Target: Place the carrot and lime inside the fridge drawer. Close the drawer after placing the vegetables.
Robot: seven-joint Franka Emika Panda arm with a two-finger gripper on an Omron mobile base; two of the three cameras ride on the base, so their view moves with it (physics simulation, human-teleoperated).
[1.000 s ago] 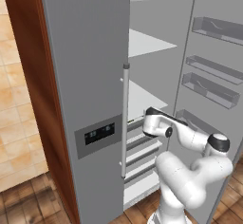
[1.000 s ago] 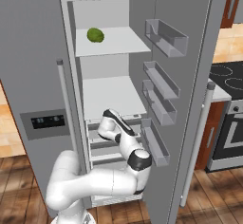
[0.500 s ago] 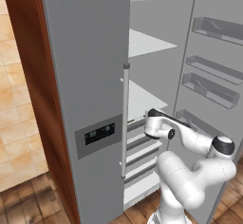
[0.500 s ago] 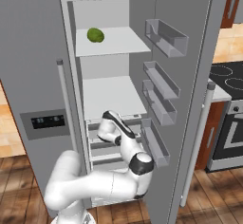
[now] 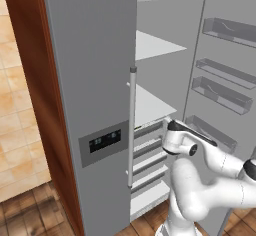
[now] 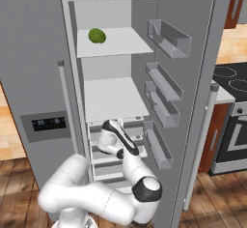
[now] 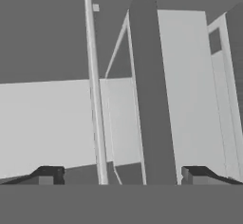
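Gripper: in my hand view the gripper (image 7: pixel 123 174) has its two dark tips spread wide at the bottom edge, with nothing between them.
Arm: I see the white hand reaching into the lower part of the open fridge (image 6: pixel 116 96), at the stack of drawers.
Fridge drawer: the pale drawers (image 6: pixel 113 137) sit stacked below the lower shelf (image 6: pixel 113 99); my hand is right at the upper ones. I cannot tell which one is pulled out.
Carrot and lime: I cannot make out the carrot; the lime is the oval fruit on the top shelf.
Top shelf: a yellow-green oval fruit (image 6: pixel 97 35) lies at the left.
Door bins: grey translucent bins (image 6: pixel 164 94) line the open right door.
Left door: closed, with its dispenser panel (image 5: pixel 105 141) and upright handle (image 5: pixel 132 125).
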